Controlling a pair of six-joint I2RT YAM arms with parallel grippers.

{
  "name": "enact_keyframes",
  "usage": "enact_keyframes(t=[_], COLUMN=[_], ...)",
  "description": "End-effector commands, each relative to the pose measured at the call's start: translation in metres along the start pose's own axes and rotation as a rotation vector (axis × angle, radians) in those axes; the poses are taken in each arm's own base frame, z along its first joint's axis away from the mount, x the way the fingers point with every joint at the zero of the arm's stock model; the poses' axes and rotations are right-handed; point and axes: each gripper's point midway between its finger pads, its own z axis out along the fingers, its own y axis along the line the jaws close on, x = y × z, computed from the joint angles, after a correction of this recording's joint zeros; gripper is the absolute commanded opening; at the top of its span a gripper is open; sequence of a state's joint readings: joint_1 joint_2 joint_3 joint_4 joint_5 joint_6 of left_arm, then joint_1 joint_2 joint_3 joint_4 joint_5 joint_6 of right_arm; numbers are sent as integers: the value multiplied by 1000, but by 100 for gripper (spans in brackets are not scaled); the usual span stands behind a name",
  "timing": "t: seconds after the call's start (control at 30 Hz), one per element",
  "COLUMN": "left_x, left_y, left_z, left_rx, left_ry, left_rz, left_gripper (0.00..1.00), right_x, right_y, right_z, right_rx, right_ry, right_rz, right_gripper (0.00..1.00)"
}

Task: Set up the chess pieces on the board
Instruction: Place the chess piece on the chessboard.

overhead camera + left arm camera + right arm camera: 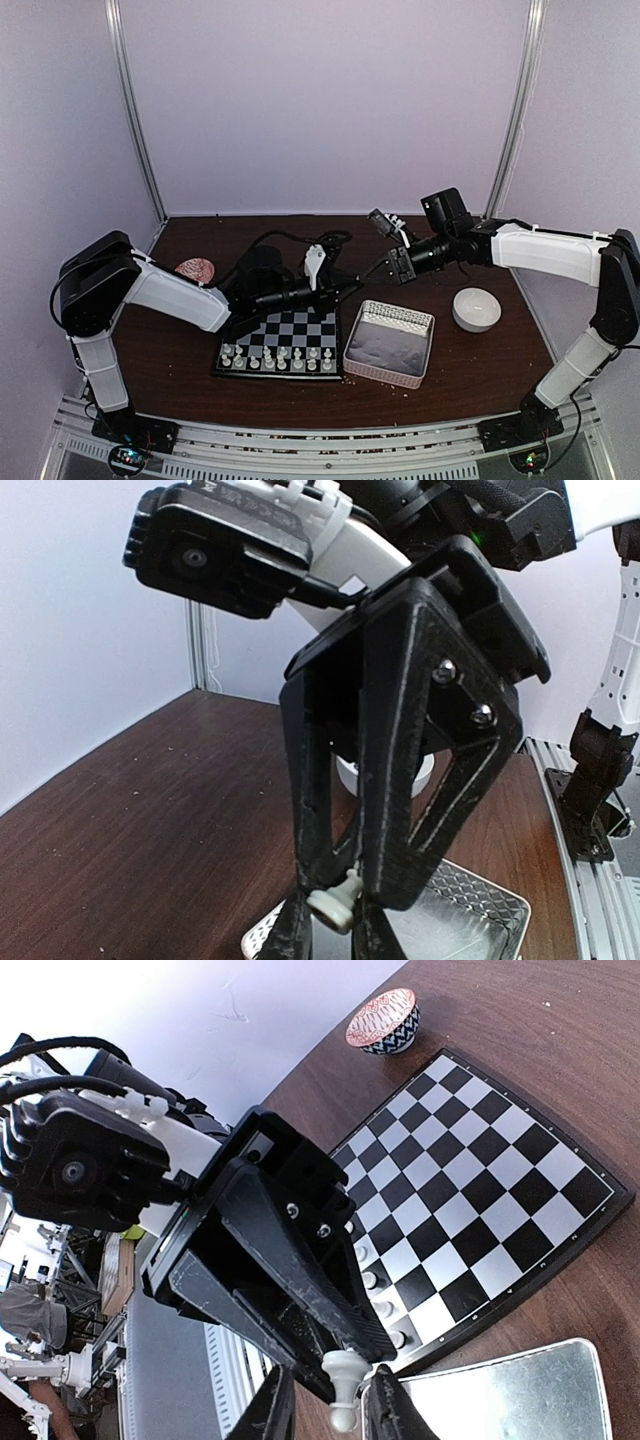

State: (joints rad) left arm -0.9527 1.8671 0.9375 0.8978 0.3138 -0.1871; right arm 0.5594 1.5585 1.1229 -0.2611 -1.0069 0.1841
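Hanging in mid-air between the two claws, the pawn (344, 1388) is the piece in play. It is a small white plastic figure that looks nearly weightless, rigid and smooth, so I judge it apt to pivot or pop out of any pinch made on its round head. The surest hold looks to be across the collar or the wide base, square to the pads. The left gripper (333, 935) is pinched tight on one end of it, apparently the base. The right gripper (330, 1418) has its jaws narrowly apart on either side of the other end, with a sliver of daylight on one side, so it is not clamped. Seen from above, this meeting sits at about 1 o'clock of the board (295, 325), over its far right corner. Two rows of chess pieces (275, 357) line the board's 6 o'clock edge, and the squares toward 12 o'clock are bare, which leaves room for setting down there. Just beside the board at 3 o'clock lies the tray (385, 377), whose raised rim could catch a low fingertip. Farther out at 3 o'clock stands a white bowl (476, 308), and a patterned bowl (196, 269) sits at 10 o'clock. Both arms crowd the same spot, so parting probably calls for going upward and apart.
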Motion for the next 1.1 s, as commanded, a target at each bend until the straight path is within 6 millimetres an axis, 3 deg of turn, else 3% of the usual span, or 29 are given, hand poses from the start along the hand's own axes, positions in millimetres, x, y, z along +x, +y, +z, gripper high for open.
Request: enact_keyframes(t=[0.0,0.17,0.63,0.73,0.8,0.97,1.07], left_x=[-10,-9,-8,-8,-10,-19,-35], left_y=[3,11,10,9,9,16,28], left_z=[-1,-4,-4,-6,-10,-42,-78], left_rx=[-29,-74,-69,-68,-77,-149,-243], left_ry=[-55,-56,-51,-54,-57,-29,13], left_rz=[7,0,3,3,3,11,15], left_gripper=[7,7,8,13,23,40,42], right_x=[-4,0,-2,-6,-7,-5,-7], right_y=[5,0,-2,-1,-3,-9,-8], right_z=[-2,-2,-2,-3,-5,-11,-8], right_rx=[-28,-1,1,13,41,161,217], right_ry=[-25,-17,-32,-28,-11,89,174], right_rz=[14,20,8,-16,-48,-147,-225], right_gripper=[26,29,8,6,6,6,5])
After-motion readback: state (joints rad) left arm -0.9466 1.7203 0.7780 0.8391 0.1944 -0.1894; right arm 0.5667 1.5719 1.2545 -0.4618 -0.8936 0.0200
